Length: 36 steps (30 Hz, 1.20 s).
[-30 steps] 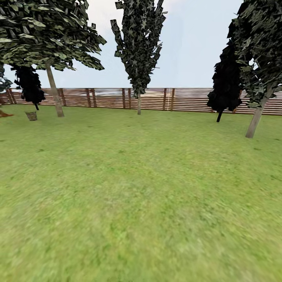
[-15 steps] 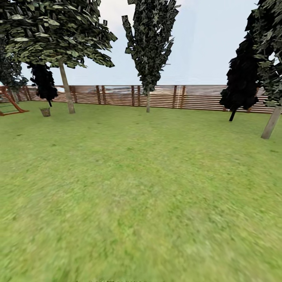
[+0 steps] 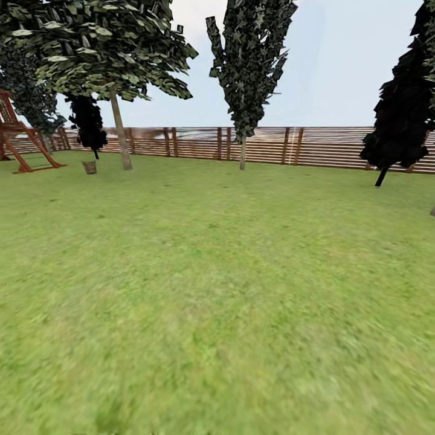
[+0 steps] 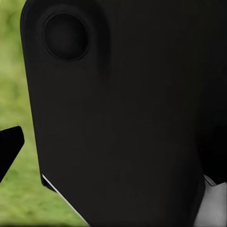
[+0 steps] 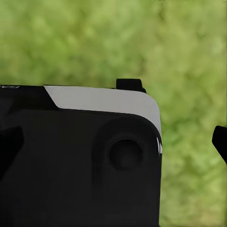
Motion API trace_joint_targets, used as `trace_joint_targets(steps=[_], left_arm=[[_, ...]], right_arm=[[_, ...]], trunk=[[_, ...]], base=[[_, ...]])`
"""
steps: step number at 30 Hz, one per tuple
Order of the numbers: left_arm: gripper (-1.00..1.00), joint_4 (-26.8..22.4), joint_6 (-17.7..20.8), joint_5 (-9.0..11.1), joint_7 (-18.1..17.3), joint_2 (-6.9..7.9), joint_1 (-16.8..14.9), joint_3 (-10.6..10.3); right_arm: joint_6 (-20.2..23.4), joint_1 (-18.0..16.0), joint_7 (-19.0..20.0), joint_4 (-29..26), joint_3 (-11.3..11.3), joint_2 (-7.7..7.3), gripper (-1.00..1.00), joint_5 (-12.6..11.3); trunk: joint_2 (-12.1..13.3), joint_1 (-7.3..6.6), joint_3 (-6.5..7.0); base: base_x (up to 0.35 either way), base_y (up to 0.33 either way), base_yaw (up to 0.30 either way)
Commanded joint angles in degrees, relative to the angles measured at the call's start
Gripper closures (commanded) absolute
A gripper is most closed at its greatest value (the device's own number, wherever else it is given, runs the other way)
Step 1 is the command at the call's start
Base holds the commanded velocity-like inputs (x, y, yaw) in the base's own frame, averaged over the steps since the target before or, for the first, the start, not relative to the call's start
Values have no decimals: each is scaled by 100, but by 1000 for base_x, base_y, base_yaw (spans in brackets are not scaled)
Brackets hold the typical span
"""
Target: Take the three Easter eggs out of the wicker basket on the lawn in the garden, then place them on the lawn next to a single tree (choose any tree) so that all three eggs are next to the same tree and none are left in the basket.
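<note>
Hands give us little: in the left wrist view a black housing blocks nearly everything, and only a dark finger tip pokes in at the left edge over blurred grass, so we cannot tell how far the left hand is spread or whether it carries anything. In the right wrist view another black and white housing takes up the lower left, a dark finger tip shows at the right edge, and again we cannot tell the right hand's state.

From the head view we see what the wrists do not. First the lawn, wide and mottled green, running from the bottom of the frame back to the brown slatted fence. Next the tree with the pale trunk and grey-green crown at upper left, a tall narrow tree at upper centre and a black-foliaged tree at the right edge. A red-brown wooden play frame stands at far left. Smallest, the wicker basket sits on the grass just left of the pale trunk, far away; its contents are too small to tell.
</note>
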Motion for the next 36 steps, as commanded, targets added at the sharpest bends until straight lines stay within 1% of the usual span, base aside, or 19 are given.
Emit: trace_joint_targets(steps=[1,36], left_arm=[[-100,-4,-7,9,-12,0,-1,5],[-100,-6,-7,10,-12,0,1,5]], right_arm=[[-19,-3,-3,4,3,0,-100,4],[-19,-3,-3,13,3,17,-100,4]], trunk=[[-2,0,-12],[-2,0,-268]], base=[[0,0,169],[0,0,171]])
